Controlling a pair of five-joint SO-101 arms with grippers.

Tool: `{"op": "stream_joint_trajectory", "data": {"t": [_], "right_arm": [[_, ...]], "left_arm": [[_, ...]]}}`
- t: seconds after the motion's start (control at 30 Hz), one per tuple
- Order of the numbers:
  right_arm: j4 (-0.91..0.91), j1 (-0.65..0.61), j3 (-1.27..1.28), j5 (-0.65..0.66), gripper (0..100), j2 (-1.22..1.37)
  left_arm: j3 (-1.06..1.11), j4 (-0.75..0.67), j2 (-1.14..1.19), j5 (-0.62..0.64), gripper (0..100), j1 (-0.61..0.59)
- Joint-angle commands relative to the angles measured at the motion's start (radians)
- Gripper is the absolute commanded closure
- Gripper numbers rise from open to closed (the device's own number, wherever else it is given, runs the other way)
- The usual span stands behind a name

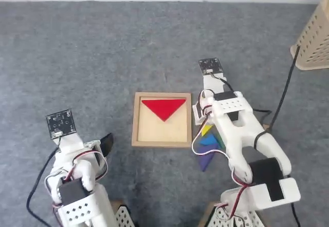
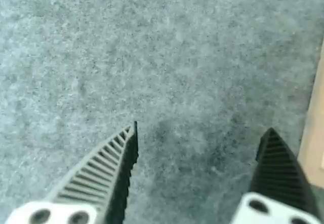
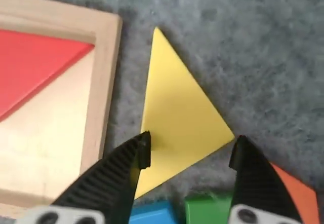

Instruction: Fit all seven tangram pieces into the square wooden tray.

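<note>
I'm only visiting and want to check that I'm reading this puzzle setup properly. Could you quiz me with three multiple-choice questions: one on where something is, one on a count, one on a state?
1. Where is the yellow triangle relative to the wooden tray? A inside it; B on the carpet beside it; C held up in the air.
2. How many pieces lie in the tray? A one; B three; C seven.
3. How are the right gripper's jaws? A open; B shut on a piece; C shut on nothing.

Answers: 1 B, it lies flat on the carpet just outside the tray's rim. 2 A, only the red triangle is inside. 3 A, the fingers stand well apart above the yellow triangle.
</note>
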Motion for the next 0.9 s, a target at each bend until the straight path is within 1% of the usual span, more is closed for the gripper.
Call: {"op": "stream_joint_trajectory", "data": {"t": [0.0, 0.1, 0.43, 0.5, 0.67, 0.77, 0.87], "right_arm": [[-0.021, -0.002, -0.018, 0.015, 73.2, 0.045], [-0.001, -0.002, -0.029, 0.054, 73.1, 0.044], [0.028, -0.002, -0.029, 0.061, 73.1, 0.044], [0.039, -0.002, -0.031, 0.087, 72.9, 0.042], [0.041, -0.004, -0.023, 0.103, 67.9, -0.039], [0.041, -0.007, -0.021, 0.103, 67.9, -0.093], [0.041, -0.041, -0.021, 0.106, 67.8, -0.097]], "left_arm": [[-0.013, -0.002, -0.012, -0.002, 65, 0.002], [-0.013, -0.002, -0.012, -0.002, 65, 0.002], [-0.013, -0.002, -0.012, -0.002, 65, 0.002], [-0.013, -0.002, -0.012, -0.002, 65, 0.002], [-0.013, -0.002, -0.012, -0.002, 65, 0.002], [-0.013, -0.002, -0.012, -0.002, 65, 0.002], [-0.013, -0.002, -0.012, -0.002, 65, 0.002]]}}
